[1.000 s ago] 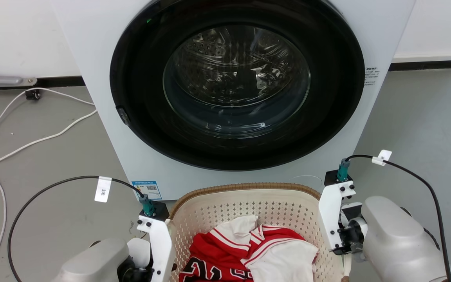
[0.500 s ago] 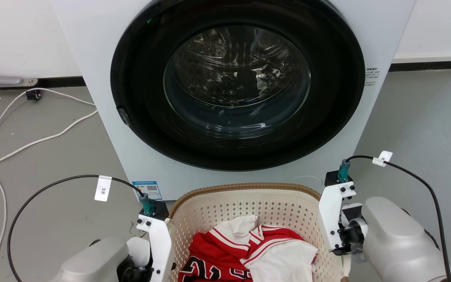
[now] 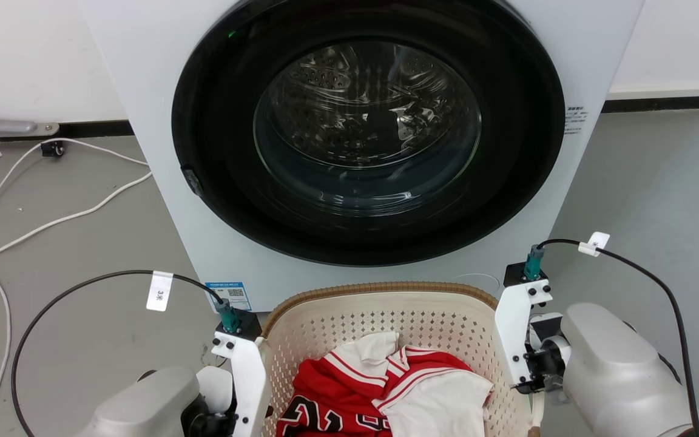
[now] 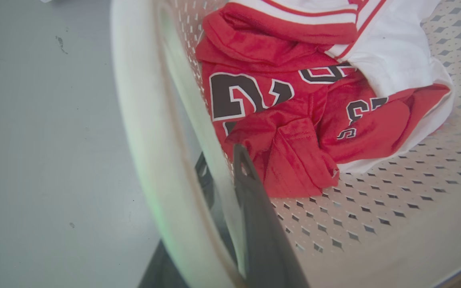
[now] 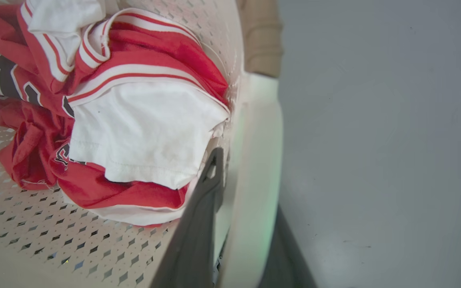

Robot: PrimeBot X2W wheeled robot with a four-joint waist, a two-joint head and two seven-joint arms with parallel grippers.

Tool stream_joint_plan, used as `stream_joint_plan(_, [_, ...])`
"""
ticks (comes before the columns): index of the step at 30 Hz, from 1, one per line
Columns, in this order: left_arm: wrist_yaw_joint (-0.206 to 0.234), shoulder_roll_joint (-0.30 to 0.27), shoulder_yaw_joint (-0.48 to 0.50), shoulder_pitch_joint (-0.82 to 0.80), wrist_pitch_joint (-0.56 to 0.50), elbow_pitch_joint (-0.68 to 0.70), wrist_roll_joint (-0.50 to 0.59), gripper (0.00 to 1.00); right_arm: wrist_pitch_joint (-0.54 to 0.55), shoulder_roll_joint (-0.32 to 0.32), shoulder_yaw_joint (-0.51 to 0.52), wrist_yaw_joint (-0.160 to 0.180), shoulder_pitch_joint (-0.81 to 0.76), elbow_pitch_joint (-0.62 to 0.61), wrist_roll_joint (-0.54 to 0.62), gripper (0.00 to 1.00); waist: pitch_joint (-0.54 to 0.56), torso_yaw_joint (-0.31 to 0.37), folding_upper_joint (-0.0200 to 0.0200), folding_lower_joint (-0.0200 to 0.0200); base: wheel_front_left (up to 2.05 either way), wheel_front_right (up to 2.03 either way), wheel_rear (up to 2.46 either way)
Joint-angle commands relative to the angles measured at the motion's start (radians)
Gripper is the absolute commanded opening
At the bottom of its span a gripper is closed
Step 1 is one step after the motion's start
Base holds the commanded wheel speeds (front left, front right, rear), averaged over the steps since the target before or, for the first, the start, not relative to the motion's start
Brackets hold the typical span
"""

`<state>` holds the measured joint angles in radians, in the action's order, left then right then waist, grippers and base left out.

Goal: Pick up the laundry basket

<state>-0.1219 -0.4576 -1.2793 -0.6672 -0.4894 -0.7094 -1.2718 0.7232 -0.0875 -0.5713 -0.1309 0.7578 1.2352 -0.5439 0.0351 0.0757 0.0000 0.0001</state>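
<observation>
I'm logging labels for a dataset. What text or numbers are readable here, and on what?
"3米": on the left cable's white tag.
Large dark numerals on the red jersey in the laundry basket: creased, not readable whole.
On the washing machine, the blue sticker and side label: too small to read.
The right cable's tag: too small.

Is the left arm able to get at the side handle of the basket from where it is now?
Probably yes. The left pincer straddles the white side handle of the laundry basket, one finger inside the wall and one outside, and nothing blocks it. I cannot tell whether it grips.
</observation>
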Motion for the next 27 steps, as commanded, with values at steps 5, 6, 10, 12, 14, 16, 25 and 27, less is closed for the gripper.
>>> stream_joint_plan(5, [-0.015, -0.023, -0.003, -0.014, 0.001, -0.007, 0.009, 0.00, -0.003, -0.038, -0.014, 0.000, 0.016, 0.014, 0.003, 0.00, 0.001, -0.001, 0.0000, -0.0001, 0.00, 0.00, 0.00])
stream_joint_plan(6, [-0.015, -0.022, -0.003, -0.014, 0.001, -0.006, 0.010, 0.00, -0.003, -0.038, -0.015, 0.000, 0.016, 0.015, 0.003, 0.00, 0.001, -0.001, 0.0000, -0.0001, 0.00, 0.00, 0.00])
stream_joint_plan(10, [-0.015, -0.022, -0.003, -0.012, 0.005, -0.008, 0.007, 0.00, -0.006, -0.044, -0.023, 0.000, 0.021, 0.019, -0.005, 0.00, 0.003, -0.002, 0.0000, -0.0001, 0.00, 0.00, 0.00])
stream_joint_plan(12, [-0.015, -0.022, -0.003, -0.011, 0.004, -0.009, 0.008, 0.00, -0.007, -0.044, -0.025, 0.000, 0.021, 0.020, -0.005, 0.00, 0.003, -0.001, 0.0000, -0.0001, 0.00, 0.00, 0.00])
stream_joint_plan(14, [-0.015, -0.021, -0.003, -0.012, 0.004, -0.010, 0.009, 0.00, -0.007, -0.044, -0.027, 0.000, 0.023, 0.020, -0.009, 0.00, 0.003, -0.001, 0.0000, -0.0001, 0.00, 0.00, 0.00])
stream_joint_plan(16, [-0.015, -0.021, -0.003, -0.011, 0.005, -0.012, 0.009, 0.00, -0.006, -0.044, -0.030, 0.000, 0.023, 0.021, -0.012, 0.00, 0.004, -0.001, 0.0000, -0.0001, 0.00, 0.00, 0.00])
stream_joint_plan(25, [-0.015, -0.021, -0.003, -0.005, 0.009, -0.018, 0.008, 0.00, -0.007, -0.051, -0.042, 0.000, 0.019, 0.025, -0.022, 0.00, 0.009, 0.000, 0.0000, -0.0001, 0.00, 0.00, 0.00])
stream_joint_plan(27, [-0.015, -0.022, -0.003, -0.003, 0.009, -0.018, 0.009, 0.00, -0.007, -0.052, -0.045, 0.000, 0.019, 0.026, -0.024, 0.00, 0.010, -0.001, 0.0000, -0.0001, 0.00, 0.00, 0.00])
